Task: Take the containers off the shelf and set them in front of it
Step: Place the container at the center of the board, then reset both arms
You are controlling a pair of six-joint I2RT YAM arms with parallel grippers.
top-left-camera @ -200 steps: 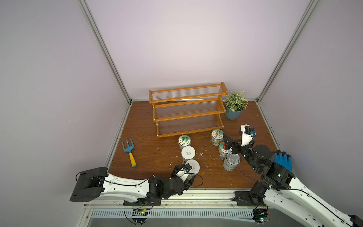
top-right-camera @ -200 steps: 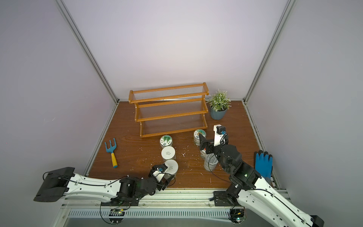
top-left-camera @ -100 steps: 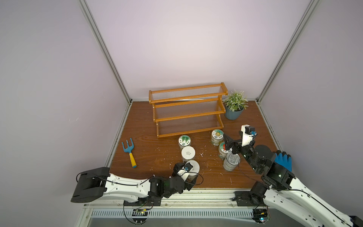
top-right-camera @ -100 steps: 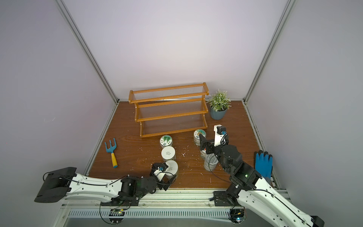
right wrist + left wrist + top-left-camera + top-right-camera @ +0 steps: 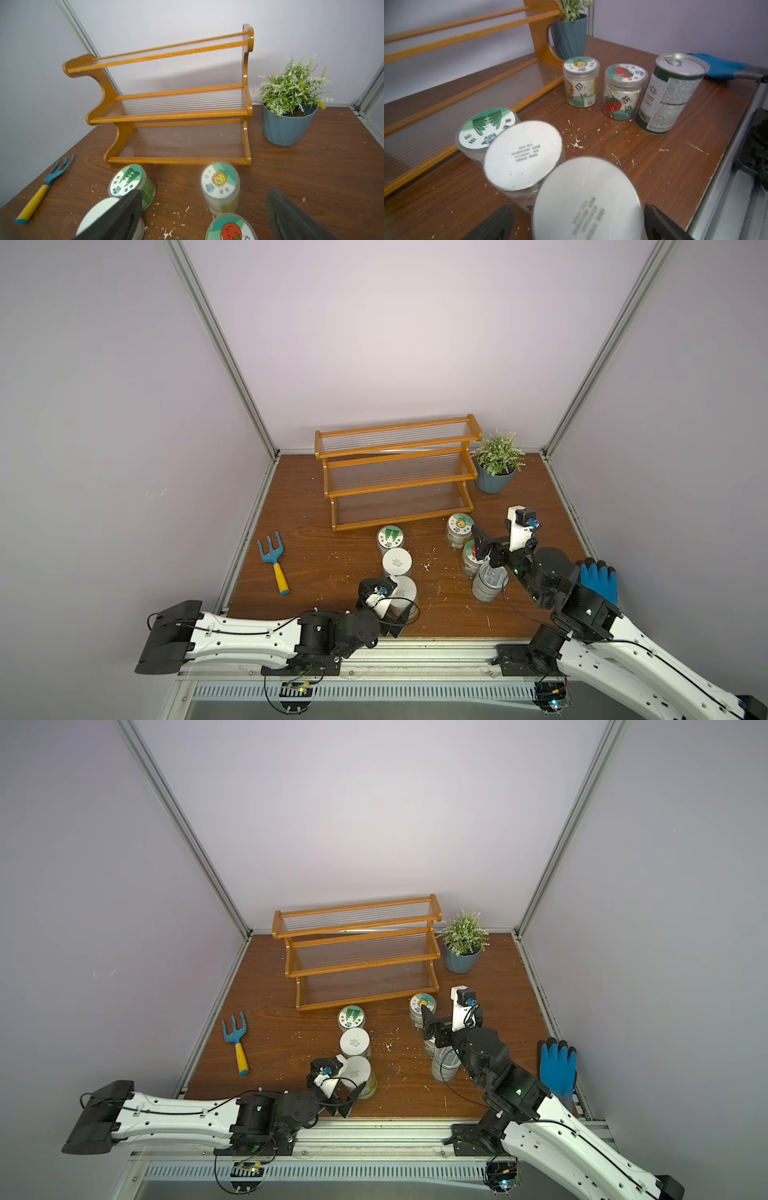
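Brown tabletop [image 5: 316,572], lilac walls. Near the front edge, left gripper [image 5: 400,620], jaws spread wide, astride a plain jar [image 5: 403,593]. Behind, in a line toward the shelf [image 5: 399,485]: second plain jar [image 5: 397,562], green-tree jar [image 5: 390,537]. Toward the right edge, right gripper [image 5: 486,549], jaws gaping and empty, above red-fruit jar [image 5: 623,97], with can [image 5: 486,589] and yellow-flower jar [image 5: 459,529] just beside. All six in front of the shelf. Open wood between the two clusters; hand fork [image 5: 272,562] near the left edge.

soft, even overhead light, brightest on the back wall [image 5: 395,344] in both top views; shadows are faint. the shelf [image 5: 170,113] throws a pale shadow on that wall. close up, the nearest plain jar [image 5: 587,199] blurs, and wrist-view edges bend.
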